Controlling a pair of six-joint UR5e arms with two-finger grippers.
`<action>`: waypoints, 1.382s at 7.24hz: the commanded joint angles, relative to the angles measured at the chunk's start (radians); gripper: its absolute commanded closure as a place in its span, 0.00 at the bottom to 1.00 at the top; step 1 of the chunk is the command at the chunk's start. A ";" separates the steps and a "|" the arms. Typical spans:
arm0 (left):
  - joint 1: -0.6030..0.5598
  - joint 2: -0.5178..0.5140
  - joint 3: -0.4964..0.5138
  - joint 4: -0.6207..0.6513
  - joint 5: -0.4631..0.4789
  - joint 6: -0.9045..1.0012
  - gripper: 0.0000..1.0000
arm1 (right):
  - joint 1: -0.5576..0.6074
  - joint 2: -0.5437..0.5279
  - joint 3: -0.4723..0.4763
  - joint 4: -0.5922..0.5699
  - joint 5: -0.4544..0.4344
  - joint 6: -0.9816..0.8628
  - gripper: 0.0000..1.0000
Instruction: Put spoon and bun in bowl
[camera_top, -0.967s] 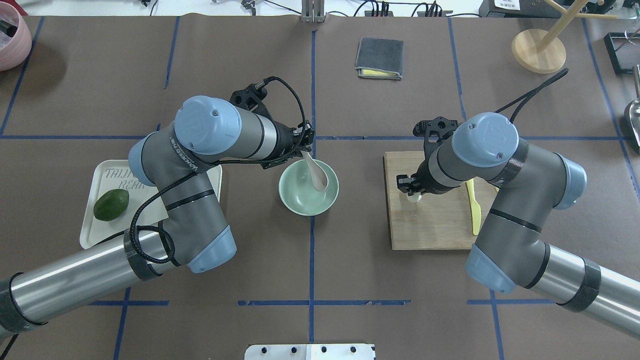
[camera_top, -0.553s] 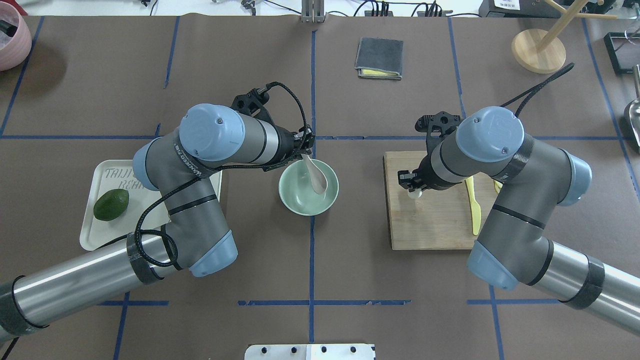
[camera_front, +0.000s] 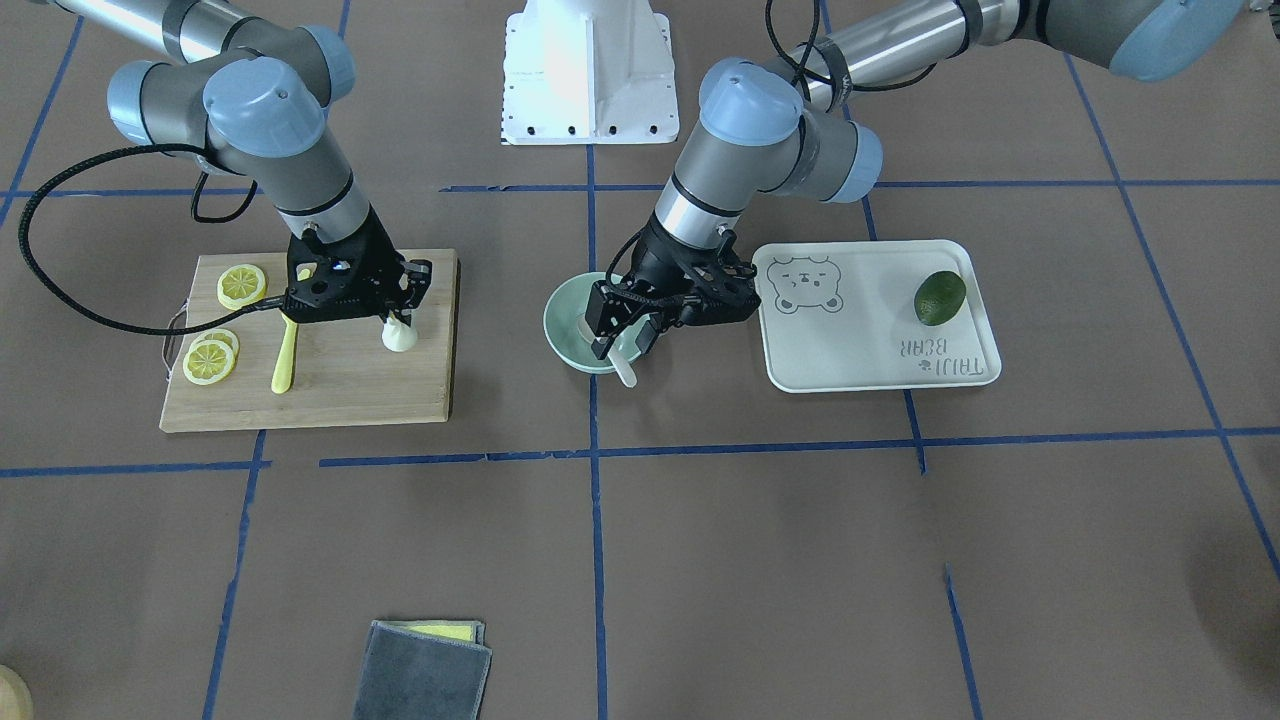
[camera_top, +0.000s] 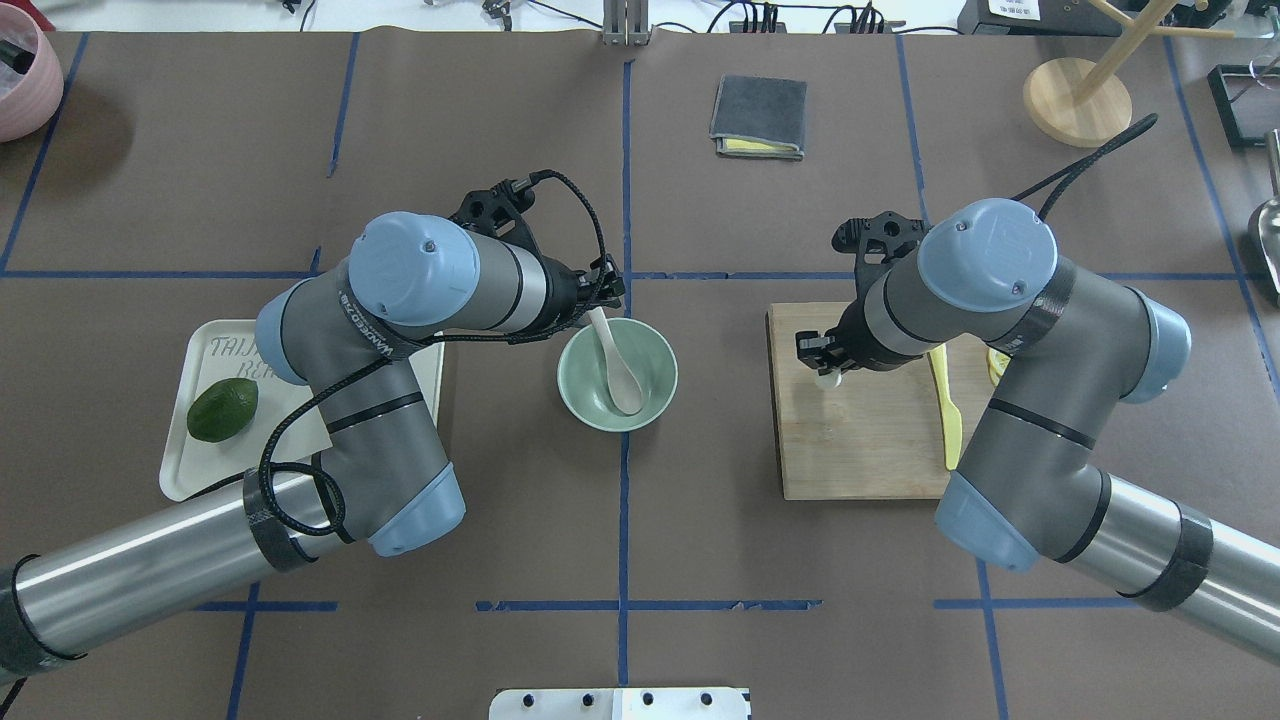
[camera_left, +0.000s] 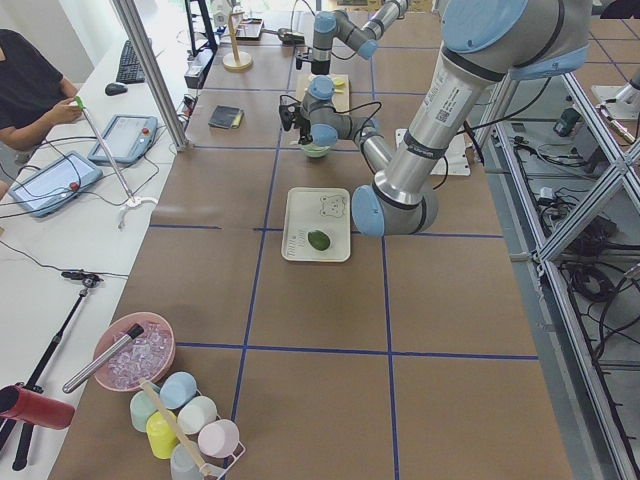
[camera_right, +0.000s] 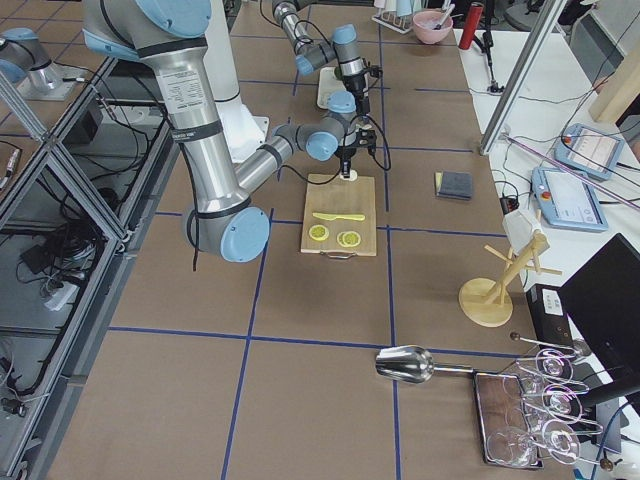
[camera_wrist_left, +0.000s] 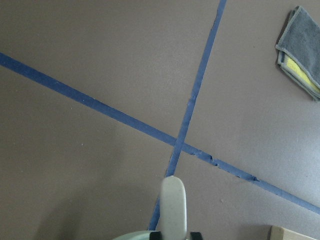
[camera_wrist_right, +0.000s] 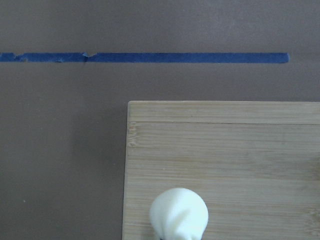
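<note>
The cream spoon (camera_top: 615, 360) lies in the mint-green bowl (camera_top: 655, 375), scoop on the floor and handle leaning on the far rim. My left gripper (camera_top: 603, 295) hovers at that rim. In the left wrist view its jaws flank the handle tip (camera_wrist_left: 173, 205) with a sliver of gap, so it reads as open. The white pleated bun (camera_top: 825, 379) sits under my right gripper (camera_top: 822, 362), which is shut on it over the wooden board's (camera_top: 860, 450) far left part. The right wrist view shows the bun (camera_wrist_right: 179, 212) at the bottom centre. Whether it is off the board is unclear.
A yellow knife (camera_top: 948, 410) and lemon slices (camera_front: 242, 286) lie on the board. The cream bear tray (camera_top: 200, 470) with an avocado (camera_top: 222, 409) sits left of the bowl, partly under my left arm. A folded grey cloth (camera_top: 759, 116) lies at the far middle.
The spoon has tipped flatter and deeper into the bowl, where before it hung tilted from the left gripper. The right gripper and the bun have shifted slightly toward the far side.
</note>
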 joint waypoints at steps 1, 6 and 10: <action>-0.041 0.003 -0.010 0.020 -0.024 0.052 0.00 | -0.002 0.061 -0.005 -0.005 -0.002 0.003 1.00; -0.241 0.127 -0.226 0.400 -0.107 0.538 0.00 | -0.068 0.311 -0.146 0.007 -0.027 0.085 1.00; -0.451 0.297 -0.291 0.423 -0.190 0.918 0.00 | -0.126 0.371 -0.200 0.006 -0.082 0.101 0.99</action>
